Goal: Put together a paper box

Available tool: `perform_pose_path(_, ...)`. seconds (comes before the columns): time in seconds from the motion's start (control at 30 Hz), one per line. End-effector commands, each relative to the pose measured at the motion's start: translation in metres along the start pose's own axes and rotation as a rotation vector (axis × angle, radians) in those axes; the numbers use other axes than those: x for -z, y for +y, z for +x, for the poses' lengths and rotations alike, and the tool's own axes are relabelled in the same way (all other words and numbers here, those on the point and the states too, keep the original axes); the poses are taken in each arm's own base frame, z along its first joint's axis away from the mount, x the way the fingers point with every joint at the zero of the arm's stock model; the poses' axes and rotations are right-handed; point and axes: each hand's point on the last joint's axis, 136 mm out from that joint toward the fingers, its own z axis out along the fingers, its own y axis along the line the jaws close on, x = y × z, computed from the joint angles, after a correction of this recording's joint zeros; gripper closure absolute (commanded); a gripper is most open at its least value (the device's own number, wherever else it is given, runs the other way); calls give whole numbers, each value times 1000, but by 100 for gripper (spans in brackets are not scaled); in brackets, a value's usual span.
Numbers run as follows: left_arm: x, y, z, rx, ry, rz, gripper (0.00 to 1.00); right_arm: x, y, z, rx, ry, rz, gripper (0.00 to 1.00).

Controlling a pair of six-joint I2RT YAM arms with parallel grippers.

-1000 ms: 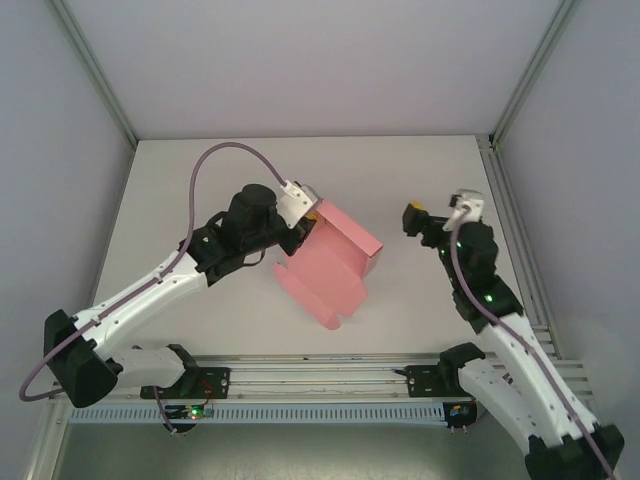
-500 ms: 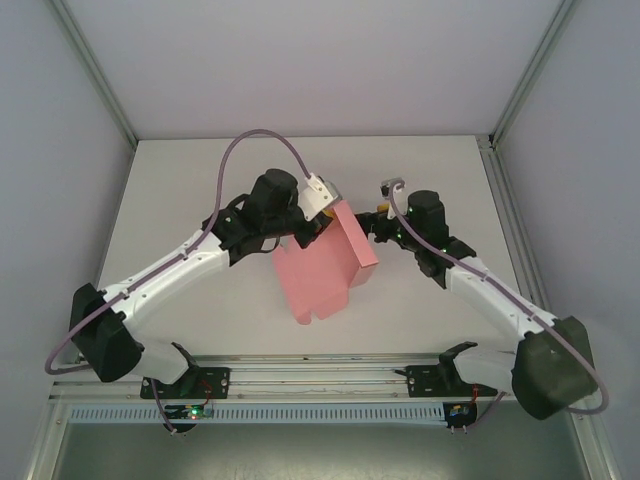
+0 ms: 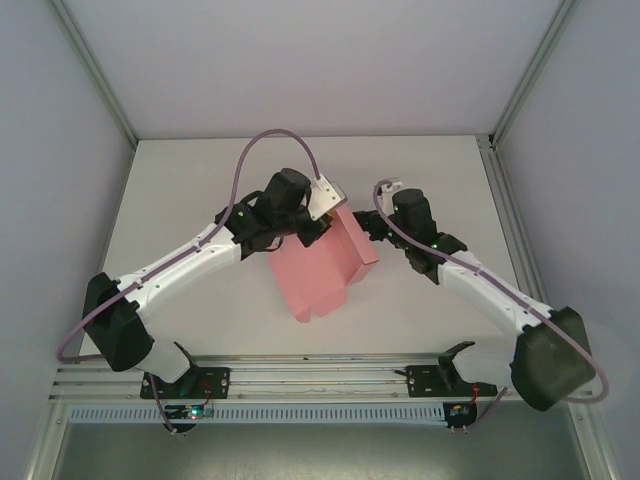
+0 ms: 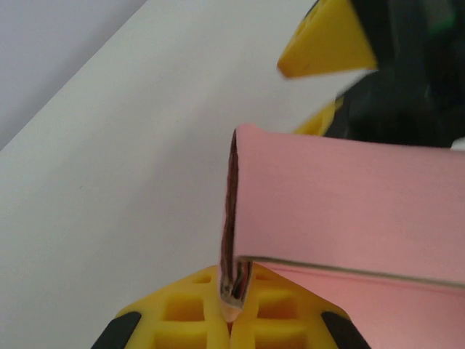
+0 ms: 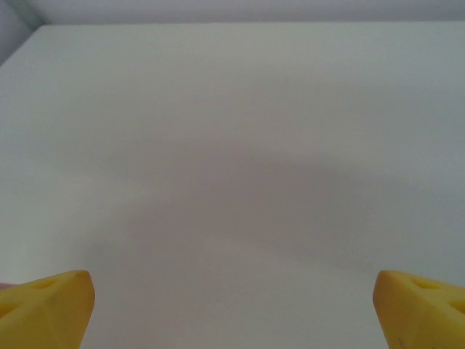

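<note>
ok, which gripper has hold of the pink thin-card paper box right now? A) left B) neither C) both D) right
A: the left gripper is shut on an edge of the pink thin-card paper box, while the right gripper stands open with nothing between its fingers.

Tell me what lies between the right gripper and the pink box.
Nothing: in the top view the right gripper sits beside the paper box, at most a sliver of bare table between.
</note>
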Motion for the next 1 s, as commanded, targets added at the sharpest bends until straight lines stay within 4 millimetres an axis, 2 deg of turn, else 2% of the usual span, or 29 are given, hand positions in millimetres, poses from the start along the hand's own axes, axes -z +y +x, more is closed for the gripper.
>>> perform_pose_path(0.0,9,-13,-18,-79,-103,26,100,39,-41,-31,-57,-130,180,2)
perform_pose_path(0.1,10,-22,-12,-112,-96,72,100,58,-40,-45,-111,-227,95,2)
perform_pose_path(0.2,6,-19,-8,-110,-77,58,100,65,-17,-54,-118,-283,-70,2)
perform_pose_path(0.3,3,-19,-7,-105,-75,62,100,62,15,-59,-111,-273,-264,2)
perform_pose_path(0.37,3,-20,-9,-99,-84,65,100,56,36,-54,-112,-209,-389,2)
perform_pose_path(0.43,-1,-22,-6,-101,-78,76,100,45,48,-46,-124,-138,-458,2)
perform_pose_path(0.5,-9,-26,5,-130,-36,105,100,31,43,-35,-160,-86,-431,2)
perform_pose_path(0.53,-16,-25,14,-143,4,102,100,24,34,-27,-193,-67,-387,2)
perform_pose_path(0.67,-39,-7,38,-146,149,27,100,6,14,-2,-268,-25,-303,2)
perform_pose_path(0.77,-48,-12,44,-161,189,69,100,0,12,9,-288,1,-312,2)
perform_pose_path(0.87,-53,-12,41,-161,185,74,100,-7,9,17,-303,20,-298,2)
perform_pose_path(0.97,-57,-11,42,-163,200,76,100,-16,8,33,-333,77,-297,2)
